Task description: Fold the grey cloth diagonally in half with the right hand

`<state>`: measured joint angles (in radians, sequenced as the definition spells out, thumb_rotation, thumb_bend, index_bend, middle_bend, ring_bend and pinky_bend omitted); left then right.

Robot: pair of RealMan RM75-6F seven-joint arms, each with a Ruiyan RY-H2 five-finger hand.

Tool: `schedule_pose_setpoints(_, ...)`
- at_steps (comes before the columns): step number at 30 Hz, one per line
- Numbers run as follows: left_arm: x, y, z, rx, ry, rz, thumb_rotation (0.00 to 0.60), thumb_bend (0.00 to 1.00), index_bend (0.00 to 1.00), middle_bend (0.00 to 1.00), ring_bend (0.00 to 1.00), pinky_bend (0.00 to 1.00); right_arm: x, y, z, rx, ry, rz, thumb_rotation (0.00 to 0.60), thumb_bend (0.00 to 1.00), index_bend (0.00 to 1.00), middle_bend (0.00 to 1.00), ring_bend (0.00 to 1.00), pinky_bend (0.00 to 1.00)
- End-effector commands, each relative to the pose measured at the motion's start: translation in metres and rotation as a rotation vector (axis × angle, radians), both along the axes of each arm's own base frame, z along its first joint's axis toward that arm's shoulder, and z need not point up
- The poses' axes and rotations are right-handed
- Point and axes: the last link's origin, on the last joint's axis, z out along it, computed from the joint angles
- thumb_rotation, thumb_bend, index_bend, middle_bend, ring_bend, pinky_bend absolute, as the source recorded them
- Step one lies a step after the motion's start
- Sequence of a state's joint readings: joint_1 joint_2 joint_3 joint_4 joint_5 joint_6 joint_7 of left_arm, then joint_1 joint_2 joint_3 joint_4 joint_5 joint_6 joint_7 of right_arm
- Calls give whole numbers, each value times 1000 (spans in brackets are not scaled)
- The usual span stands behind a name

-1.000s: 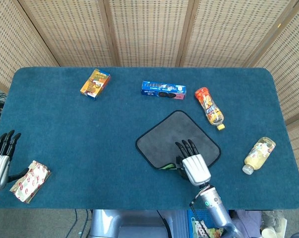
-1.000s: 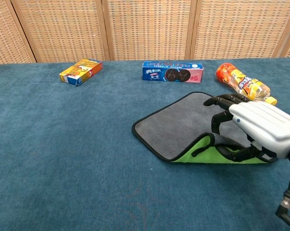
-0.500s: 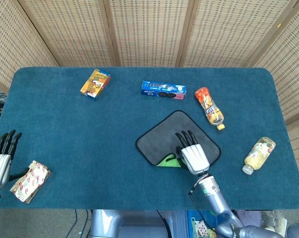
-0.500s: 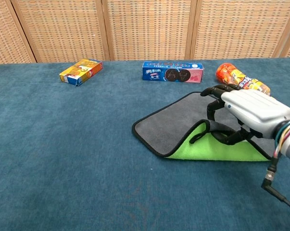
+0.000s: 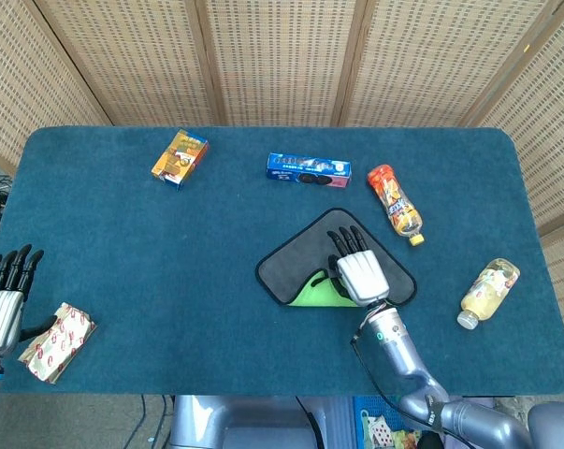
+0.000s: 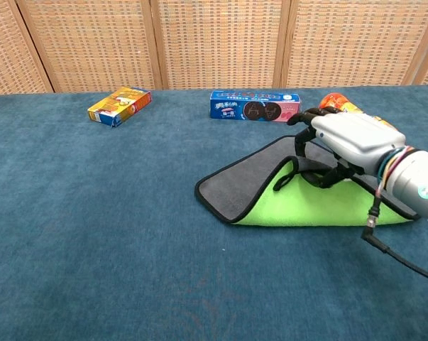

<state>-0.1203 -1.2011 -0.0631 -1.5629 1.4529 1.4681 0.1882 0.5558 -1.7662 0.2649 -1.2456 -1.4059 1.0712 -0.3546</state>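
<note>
Right hand lifting a corner of the grey cloth, green underside showing

Nearest, at the worktop's (image 5: 122, 281) front left edge, the left hand (image 5: 1, 299) hovers with fingers spread and nothing in it, just beside a red-and-white patterned packet (image 5: 57, 341). The right hand (image 6: 348, 138) grips the near corner of the grey cloth (image 6: 245, 181), which lies right of centre; the raised flap is turned back over it, exposing its bright green underside (image 6: 320, 206). To the right lies a pale yellow bottle (image 5: 489, 292). Further back are an orange bottle (image 5: 395, 203), a blue cookie box (image 5: 307, 170) and an orange-yellow carton (image 5: 180, 157), all well apart from the cloth.
</note>
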Motion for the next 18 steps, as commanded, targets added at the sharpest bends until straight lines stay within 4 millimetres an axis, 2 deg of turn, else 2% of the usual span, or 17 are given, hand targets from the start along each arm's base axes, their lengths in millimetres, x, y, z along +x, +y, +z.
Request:
schedule_pose_setpoints(1,1,0,0,3,-2,-5,600,166,0,0,0,0,2,-9,0,-4,10,-6,600,485,580,130,0,0)
schedule_pose_setpoints(18,-1,2,2,12,-5,0,600,165,0,0,0,0,5,-48,-2,-29,32,-48,600,486,580,131,0,0)
